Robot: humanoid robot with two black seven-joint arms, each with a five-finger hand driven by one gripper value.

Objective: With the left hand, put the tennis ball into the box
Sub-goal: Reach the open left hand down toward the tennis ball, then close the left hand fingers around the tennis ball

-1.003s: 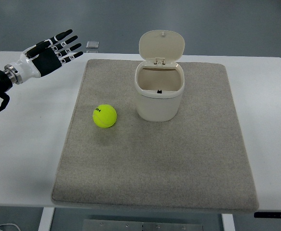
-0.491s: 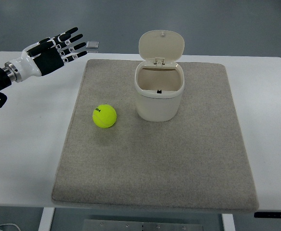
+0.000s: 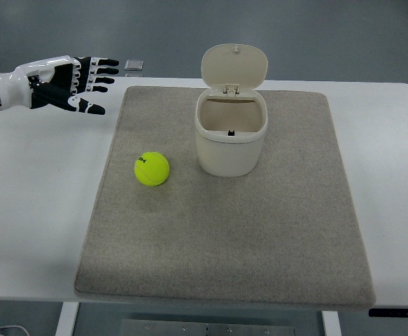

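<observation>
On the grey mat (image 3: pixel 259 238) that covers the white table (image 3: pixel 36 210), the yellow tennis ball (image 3: pixel 152 169) lies left of the cream box (image 3: pixel 230 143) and apart from it. Box lid (image 3: pixel 234 66) is hinged up at the back, cavity exposed. Left hand (image 3: pixel 67 85) hovers over bare tabletop beyond the mat's far-left corner, well apart from the ball; fingers (image 3: pixel 102 68) extended and spread, nothing in its grasp. Small grey object (image 3: pixel 134 66) sits at the table's far edge.

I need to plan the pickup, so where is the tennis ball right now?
In the top view, the tennis ball lies on the grey mat, left of the open box and apart from it, with the left hand well away from it.
</observation>
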